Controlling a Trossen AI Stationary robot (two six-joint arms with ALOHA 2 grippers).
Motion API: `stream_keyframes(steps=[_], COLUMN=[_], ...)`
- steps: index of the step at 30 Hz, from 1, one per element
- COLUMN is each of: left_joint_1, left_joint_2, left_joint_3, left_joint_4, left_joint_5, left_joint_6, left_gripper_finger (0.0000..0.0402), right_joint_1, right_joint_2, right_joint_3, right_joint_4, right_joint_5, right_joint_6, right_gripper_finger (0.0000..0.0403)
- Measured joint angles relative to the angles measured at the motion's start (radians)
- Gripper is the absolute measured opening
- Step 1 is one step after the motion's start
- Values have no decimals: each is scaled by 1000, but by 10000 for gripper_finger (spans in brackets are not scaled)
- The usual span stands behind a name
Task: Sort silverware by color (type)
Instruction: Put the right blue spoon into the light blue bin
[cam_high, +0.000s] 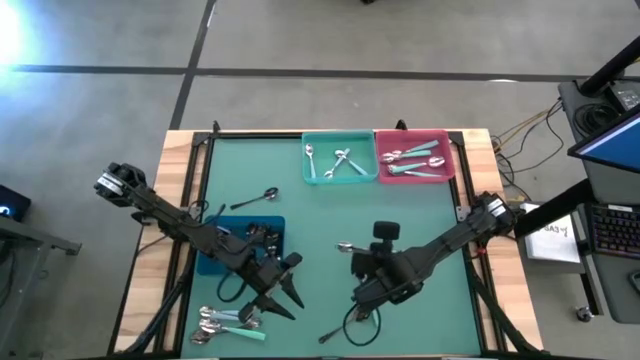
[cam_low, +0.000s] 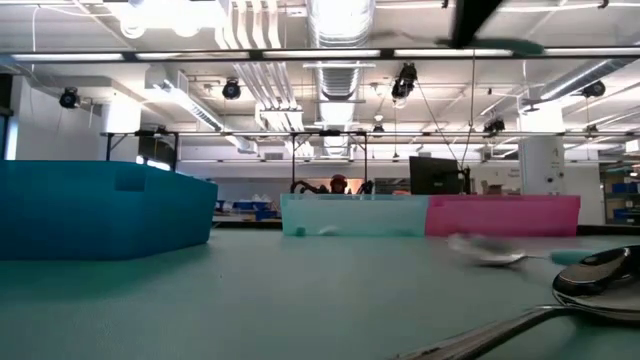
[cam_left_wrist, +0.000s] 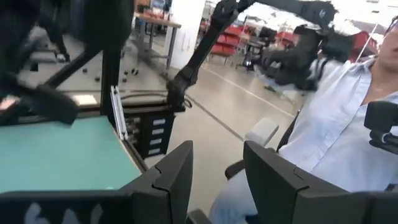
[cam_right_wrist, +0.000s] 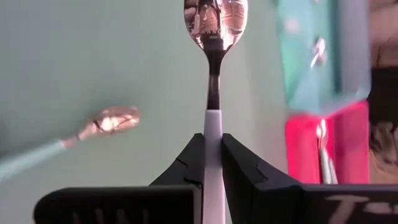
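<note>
Right gripper (cam_right_wrist: 212, 152), over the mat's near-centre, clamps your mint-handled spoon (cam_right_wrist: 213, 37) by its thin handle, bowl pointing toward the blue bin; left gripper (cam_left_wrist: 217, 177) hangs open; a quick swing could pivot or slip the spoon free.

A green-topped table (cam_high: 320, 215) carries blue (cam_high: 205, 262), teal (cam_high: 340, 178) and pink bins (cam_high: 448, 158), plus loose spoons (cam_high: 256, 197).

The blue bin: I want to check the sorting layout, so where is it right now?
In the high view the blue bin sits on the table's left side, partly under the left arm, with a dark spoon just beyond it.
</note>
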Motion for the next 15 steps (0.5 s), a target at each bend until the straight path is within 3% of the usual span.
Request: stream_keyframes(steps=[3, 7, 11, 15], left_joint_1=[-1, 0, -1, 0], left_joint_2=[0, 1, -1, -2], left_joint_3=[0, 0, 0, 0], left_joint_4=[-46, -93, -87, -87], left_joint_5=[-48, -192, -384, -485], left_joint_6=[16, 146, 328, 454], left_gripper_finger=[127, 127, 127, 127], right_joint_1=[7, 17, 23, 23], right_joint_2=[0, 0, 0, 0], right_joint_3=[59, 133, 195, 249], right_joint_4=[66, 161, 210, 223], right_joint_5=[69, 130, 130, 131], right_joint_6=[-29, -121, -212, -267], right_gripper_finger=[20, 21, 21, 22])
